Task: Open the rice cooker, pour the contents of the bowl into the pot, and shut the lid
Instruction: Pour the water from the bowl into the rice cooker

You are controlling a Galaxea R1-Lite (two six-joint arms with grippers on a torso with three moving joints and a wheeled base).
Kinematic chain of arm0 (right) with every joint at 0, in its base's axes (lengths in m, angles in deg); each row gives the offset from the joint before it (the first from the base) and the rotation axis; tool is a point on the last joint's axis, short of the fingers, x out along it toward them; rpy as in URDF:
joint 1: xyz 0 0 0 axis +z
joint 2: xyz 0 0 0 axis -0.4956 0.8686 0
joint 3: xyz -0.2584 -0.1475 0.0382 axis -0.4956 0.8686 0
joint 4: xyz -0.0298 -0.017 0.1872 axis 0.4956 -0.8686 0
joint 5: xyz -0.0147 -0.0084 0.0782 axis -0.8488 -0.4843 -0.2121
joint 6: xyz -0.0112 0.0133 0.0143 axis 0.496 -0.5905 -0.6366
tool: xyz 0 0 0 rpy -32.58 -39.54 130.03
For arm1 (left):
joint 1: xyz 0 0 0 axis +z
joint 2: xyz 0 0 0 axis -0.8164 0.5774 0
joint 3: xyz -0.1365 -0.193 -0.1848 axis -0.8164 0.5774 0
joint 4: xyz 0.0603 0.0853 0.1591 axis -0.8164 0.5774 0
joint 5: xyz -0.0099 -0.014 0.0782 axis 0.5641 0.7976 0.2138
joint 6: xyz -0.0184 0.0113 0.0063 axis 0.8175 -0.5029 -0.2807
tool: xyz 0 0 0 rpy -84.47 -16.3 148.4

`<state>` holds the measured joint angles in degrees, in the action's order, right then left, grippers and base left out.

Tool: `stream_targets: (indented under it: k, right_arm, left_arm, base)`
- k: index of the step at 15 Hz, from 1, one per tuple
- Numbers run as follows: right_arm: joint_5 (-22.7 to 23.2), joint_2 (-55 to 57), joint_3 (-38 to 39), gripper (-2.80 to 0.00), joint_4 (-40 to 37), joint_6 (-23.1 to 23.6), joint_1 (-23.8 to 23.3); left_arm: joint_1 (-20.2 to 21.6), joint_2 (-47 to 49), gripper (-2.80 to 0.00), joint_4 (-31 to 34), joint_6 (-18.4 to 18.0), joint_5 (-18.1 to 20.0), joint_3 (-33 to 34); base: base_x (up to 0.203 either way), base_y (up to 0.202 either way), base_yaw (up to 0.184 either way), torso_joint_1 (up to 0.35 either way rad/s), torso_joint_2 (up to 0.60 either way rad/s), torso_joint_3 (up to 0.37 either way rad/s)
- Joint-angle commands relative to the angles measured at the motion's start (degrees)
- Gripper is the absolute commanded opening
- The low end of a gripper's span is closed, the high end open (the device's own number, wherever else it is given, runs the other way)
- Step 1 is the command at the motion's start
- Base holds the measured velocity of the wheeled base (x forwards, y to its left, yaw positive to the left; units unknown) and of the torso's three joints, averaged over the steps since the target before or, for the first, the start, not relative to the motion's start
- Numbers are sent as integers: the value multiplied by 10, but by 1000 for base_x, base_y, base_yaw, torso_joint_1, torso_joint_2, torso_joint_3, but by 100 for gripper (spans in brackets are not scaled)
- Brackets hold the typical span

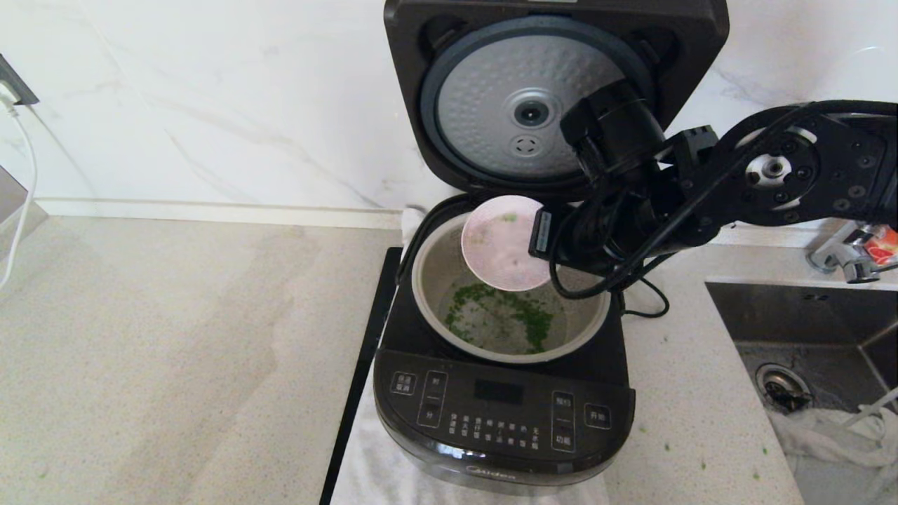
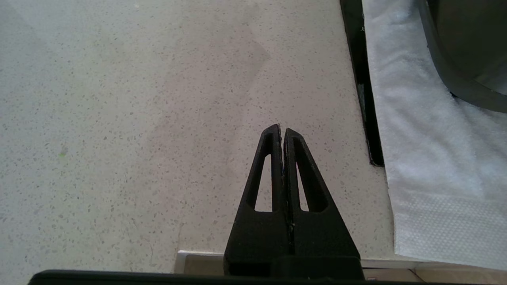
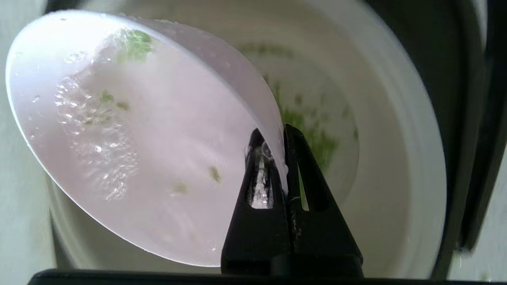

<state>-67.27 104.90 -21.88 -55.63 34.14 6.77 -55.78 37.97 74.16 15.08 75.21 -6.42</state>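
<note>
The black rice cooker point(image 1: 501, 414) stands with its lid point(image 1: 533, 105) swung up against the wall, silver inner plate facing me. In the grey pot point(image 1: 428, 280) lie the contents point(image 1: 494, 315), green bits in a little water. The pink bowl point(image 1: 501, 242) hangs tipped on its side over the pot's back part. My right gripper point(image 3: 279, 132) is shut on the bowl's point(image 3: 138, 150) rim, one finger inside and one outside. A few green bits point(image 3: 134, 43) and droplets cling inside it. My left gripper point(image 2: 282, 130) is shut and holds nothing, over the bare counter left of the cooker.
A white towel point(image 1: 372, 463) lies under the cooker, with a black strip point(image 1: 365, 365) along its left side. A steel sink point(image 1: 807, 330) and faucet point(image 1: 852, 256) are on the right. The right arm point(image 1: 772, 182) reaches in from the right, in front of the lid. A white cable point(image 1: 24, 175) hangs far left.
</note>
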Motion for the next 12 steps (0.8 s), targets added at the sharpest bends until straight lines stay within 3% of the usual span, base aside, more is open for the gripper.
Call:
stream_targets:
  k: [1,4,7,12]
  right_arm:
    - [-33,-16,54,-280,73,22,8]
    - [-85,-33,146,-280,222,69,18]
    - [-143,-35,240,-280,429,153,23]
    - [-217,-8,338,-280,765,351,38]
  left_arm:
    - [0,0,-280,0,0,0,0]
    - [0,0,-280,0,0,0,0]
    - [0,0,-280,0,0,0,0]
    - [0,-1,-280,0,0,0,0]
  base:
    - [0,0,0,0,0,0]
    - [0,0,0,0,0,0]
    - [0,0,0,0,0,0]
    - [0,0,0,0,0,0]
